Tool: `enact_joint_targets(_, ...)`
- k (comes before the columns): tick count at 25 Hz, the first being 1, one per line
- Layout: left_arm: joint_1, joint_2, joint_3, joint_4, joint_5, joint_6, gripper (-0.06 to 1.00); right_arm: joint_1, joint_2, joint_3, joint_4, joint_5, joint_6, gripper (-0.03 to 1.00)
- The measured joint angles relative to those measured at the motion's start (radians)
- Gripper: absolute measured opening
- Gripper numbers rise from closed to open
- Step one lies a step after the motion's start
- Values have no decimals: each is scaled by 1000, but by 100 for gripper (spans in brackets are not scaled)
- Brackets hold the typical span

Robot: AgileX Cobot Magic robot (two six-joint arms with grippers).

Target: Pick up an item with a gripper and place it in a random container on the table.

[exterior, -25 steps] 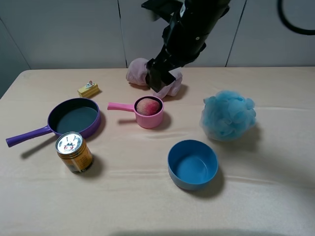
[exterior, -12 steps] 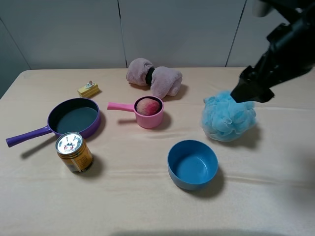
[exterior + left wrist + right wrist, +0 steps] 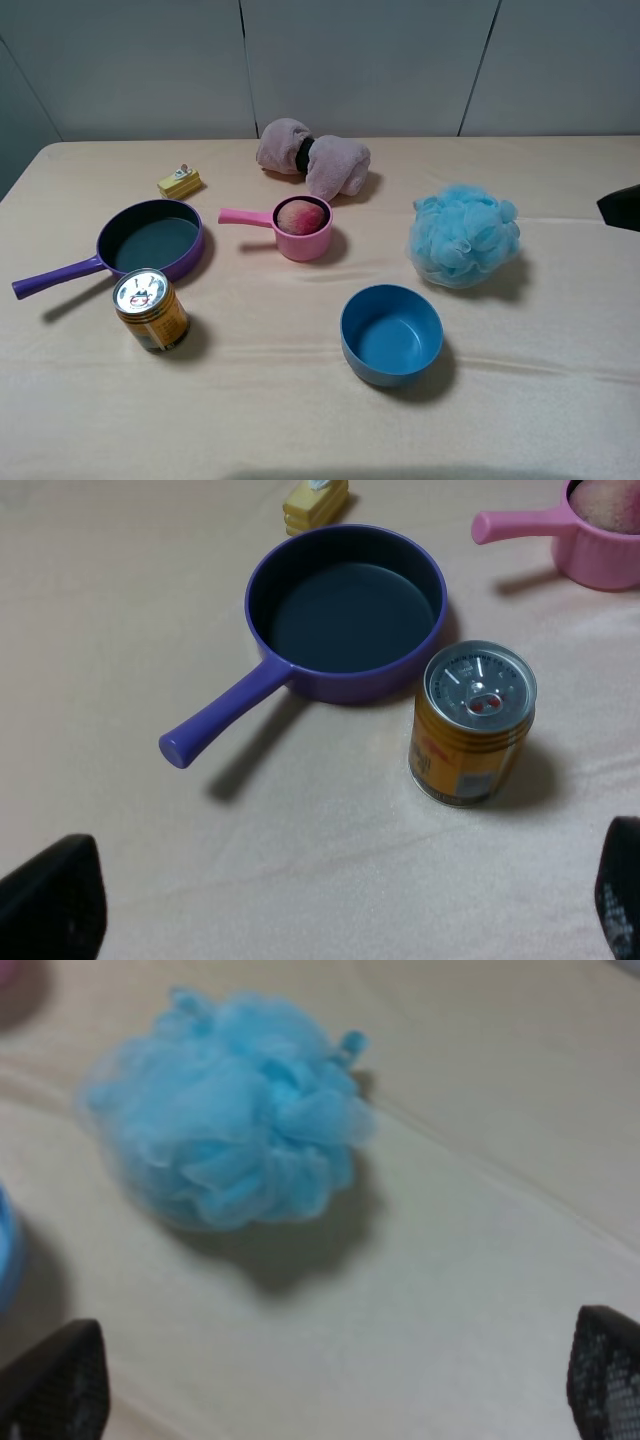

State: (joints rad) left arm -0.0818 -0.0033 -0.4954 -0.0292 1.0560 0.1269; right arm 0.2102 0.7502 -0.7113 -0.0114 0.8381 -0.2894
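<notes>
The red-pink peach (image 3: 300, 215) sits inside the small pink cup (image 3: 308, 243), whose handle points left, at the middle of the table (image 3: 280, 410). The cup (image 3: 600, 555) and peach (image 3: 610, 495) also show in the left wrist view. My left gripper (image 3: 335, 905) is open and empty, hovering over the table near the can; it is out of the exterior view. My right gripper (image 3: 330, 1380) is open and empty, near the blue sponge (image 3: 230, 1110). Only a dark tip of the right arm (image 3: 622, 208) shows at the exterior view's right edge.
A purple pan (image 3: 150, 240) and an orange can (image 3: 150, 310) stand at the left, with a yellow block (image 3: 179, 182) behind them. A blue bowl (image 3: 391, 334) is front of centre, the fluffy blue sponge (image 3: 463, 235) is on the right, and a rolled pink cloth (image 3: 312, 158) lies at the back.
The right arm has swung from just behind the pink cup to the right, almost out of the exterior view. The peach stays in the cup.
</notes>
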Motion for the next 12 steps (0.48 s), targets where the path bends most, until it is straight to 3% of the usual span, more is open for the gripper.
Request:
enact_joint_targets(4, 0, 0, 0, 0, 0, 0, 99, -76, -121, 39, 0, 25, 0, 69)
enact_joint_targets(12, 0, 0, 0, 0, 0, 0, 99, -171, -298, 50, 11, 167, 16, 69)
